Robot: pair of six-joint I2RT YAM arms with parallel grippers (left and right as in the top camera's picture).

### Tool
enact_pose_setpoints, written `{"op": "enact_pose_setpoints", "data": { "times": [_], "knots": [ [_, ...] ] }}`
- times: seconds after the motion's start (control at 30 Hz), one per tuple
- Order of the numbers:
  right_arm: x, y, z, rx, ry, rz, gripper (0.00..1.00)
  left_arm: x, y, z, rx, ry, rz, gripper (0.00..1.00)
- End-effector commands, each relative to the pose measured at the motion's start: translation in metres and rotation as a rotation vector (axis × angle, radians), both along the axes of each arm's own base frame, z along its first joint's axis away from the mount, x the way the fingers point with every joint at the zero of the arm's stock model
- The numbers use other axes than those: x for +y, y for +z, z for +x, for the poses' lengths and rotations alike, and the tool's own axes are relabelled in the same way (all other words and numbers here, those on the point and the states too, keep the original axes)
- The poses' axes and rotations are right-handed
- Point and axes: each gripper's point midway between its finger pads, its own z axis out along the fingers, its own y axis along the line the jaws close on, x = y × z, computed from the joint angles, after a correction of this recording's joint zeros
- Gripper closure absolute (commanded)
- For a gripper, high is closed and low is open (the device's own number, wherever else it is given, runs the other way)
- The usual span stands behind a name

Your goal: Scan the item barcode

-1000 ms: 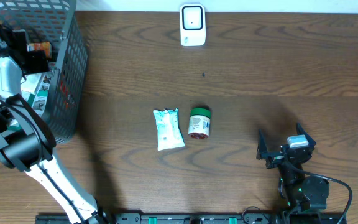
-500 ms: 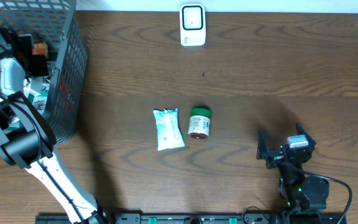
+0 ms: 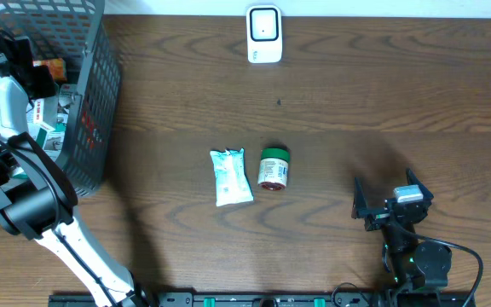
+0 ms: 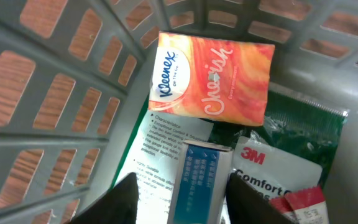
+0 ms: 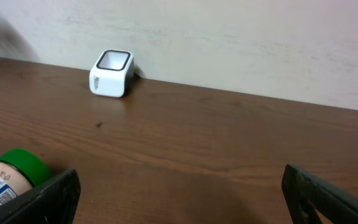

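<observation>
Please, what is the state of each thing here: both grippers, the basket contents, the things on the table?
basket: upright
blue box: in the basket, not gripped yet
left gripper: closing, jaws either side of the blue box
Kleenex pack: lying flat in the basket
right gripper: open, empty
jar: on its side, lid on
pouch: lying flat, apart from the jar
scanner: standing at the far edge of the table

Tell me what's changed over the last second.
The left gripper began closing inside the basket. Its fingers now sit on either side of a blue box, with no firm grip visible. Nothing was lifted or let go. The right gripper, which is open, the wipes pack, the green-lidded jar and the scanner stayed put.
</observation>
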Motion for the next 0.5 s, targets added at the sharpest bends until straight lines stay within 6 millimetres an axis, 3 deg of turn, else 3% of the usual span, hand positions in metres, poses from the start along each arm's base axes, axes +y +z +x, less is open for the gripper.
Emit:
{"op": "enact_pose_setpoints", "data": {
  "times": [0.0, 0.2, 0.33, 0.47],
  "knots": [
    [0.0, 0.0, 0.0, 0.001, 0.0, 0.004, 0.01, 0.0, 0.013, -0.001, -0.018, 0.022, 0.001, 0.61],
    [0.0, 0.0, 0.0, 0.001, 0.0, 0.004, 0.01, -0.001, 0.03, -0.004, -0.042, 0.044, -0.003, 0.66],
    [0.0, 0.0, 0.0, 0.001, 0.0, 0.004, 0.01, -0.002, 0.057, -0.005, -0.101, 0.091, -0.015, 0.67],
    [0.0, 0.0, 0.0, 0.001, 0.0, 0.004, 0.01, -0.003, 0.086, -0.008, -0.16, 0.134, -0.024, 0.76]
  ]
}}
